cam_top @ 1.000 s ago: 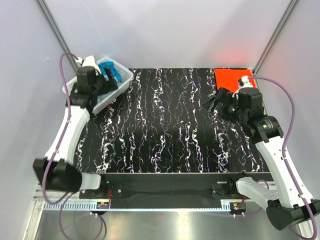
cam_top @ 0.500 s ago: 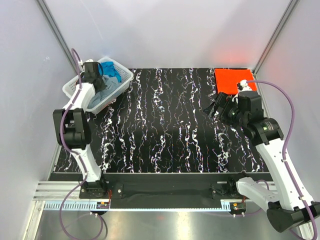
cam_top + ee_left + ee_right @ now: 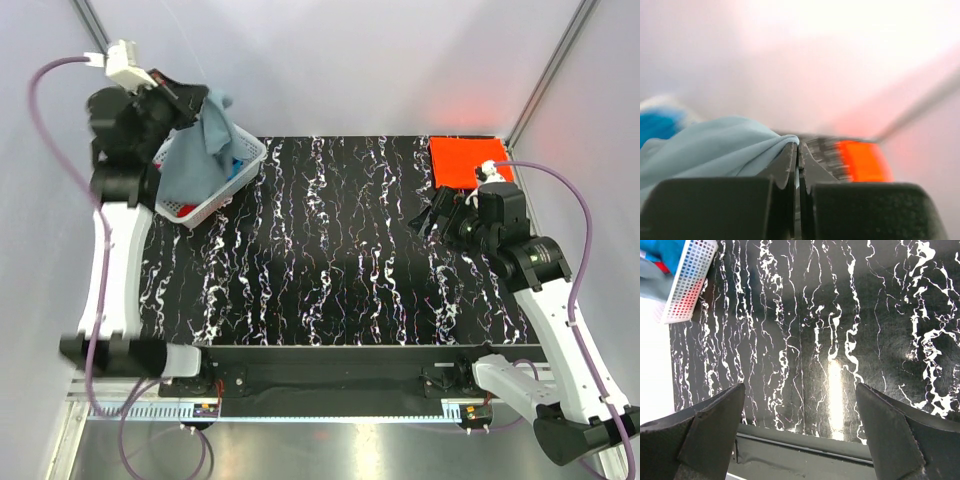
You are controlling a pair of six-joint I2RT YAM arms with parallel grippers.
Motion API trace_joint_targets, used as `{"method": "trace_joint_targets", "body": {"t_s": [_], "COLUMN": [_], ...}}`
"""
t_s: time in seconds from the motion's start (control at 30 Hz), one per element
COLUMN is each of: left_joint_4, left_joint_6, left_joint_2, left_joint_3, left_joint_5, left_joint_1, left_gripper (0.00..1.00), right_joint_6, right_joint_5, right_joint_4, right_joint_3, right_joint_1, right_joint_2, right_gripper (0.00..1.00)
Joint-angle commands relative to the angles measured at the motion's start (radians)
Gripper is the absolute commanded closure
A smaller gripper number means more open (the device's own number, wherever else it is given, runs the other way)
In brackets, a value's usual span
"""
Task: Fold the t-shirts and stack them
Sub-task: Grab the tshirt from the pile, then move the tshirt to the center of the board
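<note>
Cloth hanging above basket

Dangling the grey-blue t-shirt directly over the basket, lower edge draping onto its left half. Pinching a fold of it between the pressed-together fingers of the left gripper, up above the basket. Resting the folded orange-red t-shirt far right of the basket. Hovering the right gripper there too, fingers spread wide.

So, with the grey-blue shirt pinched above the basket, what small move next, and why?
Probably swing it down to the right, out of the basket and onto the table: the left gripper is shut on the grey-blue t-shirt, but its lower end hangs inside the basket, not yet clear of the rim.
</note>
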Motion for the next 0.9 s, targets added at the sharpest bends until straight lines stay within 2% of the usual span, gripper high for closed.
{"method": "trace_joint_targets", "body": {"t_s": [0.0,0.1,0.13,0.2,0.23,0.3,0.33,0.37,0.43,0.47,0.57,0.6,0.63,0.7,0.77,0.87], "left_joint_4": [0.313,0.344,0.344,0.339,0.342,0.338,0.339,0.338,0.274,0.217,0.013,-0.044,-0.128,-0.18,-0.207,-0.184], "left_joint_6": [-0.21,-0.25,-0.25,-0.248,-0.248,-0.254,-0.254,-0.251,-0.215,-0.199,-0.123,-0.103,-0.093,-0.077,-0.072,-0.093], "left_joint_2": [-0.157,-0.243,-0.267,-0.348,-0.403,-0.454,-0.477,-0.517,-0.56,-0.575,-0.635,-0.643,-0.646,-0.631,-0.591,-0.504], "left_joint_3": [-0.052,-0.178,-0.263,-0.366,-0.478,-0.596,-0.715,-0.774,-0.897,-0.923,-0.953,-0.945,-0.931,-0.916,-0.902,-0.893], "left_joint_5": [0.333,0.412,0.418,0.403,0.399,0.371,0.362,0.354,0.34,0.33,0.171,0.018,-0.056,-0.222,-0.258,-0.137], "left_joint_1": [-0.062,-0.154,-0.208,-0.265,-0.317,-0.368,-0.418,-0.441,-0.472,-0.472,-0.472,-0.471,-0.469,-0.463,-0.422,-0.284], "left_gripper": [1.0,1.0,1.0,1.0,0.99,0.94,0.88,0.7,0.49,0.37,0.29,0.25,0.23,0.19,0.17,0.18], "right_joint_6": [0.008,0.019,0.022,0.016,0.014,0.008,0.01,0.01,0.013,0.019,0.023,0.023,0.025,0.042,0.06,0.066], "right_joint_5": [-0.035,-0.032,-0.027,-0.021,-0.015,-0.01,-0.007,-0.003,0.002,0.002,-0.024,-0.039,-0.054,-0.09,-0.116,-0.147], "right_joint_4": [0.004,0.017,0.014,0.007,0.001,-0.002,-0.002,0.001,0.011,0.016,0.063,0.086,0.138,0.203,0.281,0.385], "right_joint_3": [0.018,0.006,0.004,0.007,0.009,0.002,-0.008,-0.016,-0.045,-0.056,-0.116,-0.158,-0.178,-0.233,-0.251,-0.249], "right_joint_1": [0.001,0.001,0.001,0.001,0.001,0.001,0.001,0.001,0.001,0.001,0.001,0.001,-0.001,0.003,0.012,0.07], "right_joint_2": [-0.037,-0.05,-0.048,-0.04,-0.037,-0.037,-0.039,-0.037,-0.039,-0.036,-0.013,0.005,0.018,0.085,0.151,0.307], "right_gripper": [0.0,0.0,0.0,0.0,0.0,0.0,0.0,0.0,0.0,0.0,0.0,0.0,0.02,0.04,0.06,0.07]}}
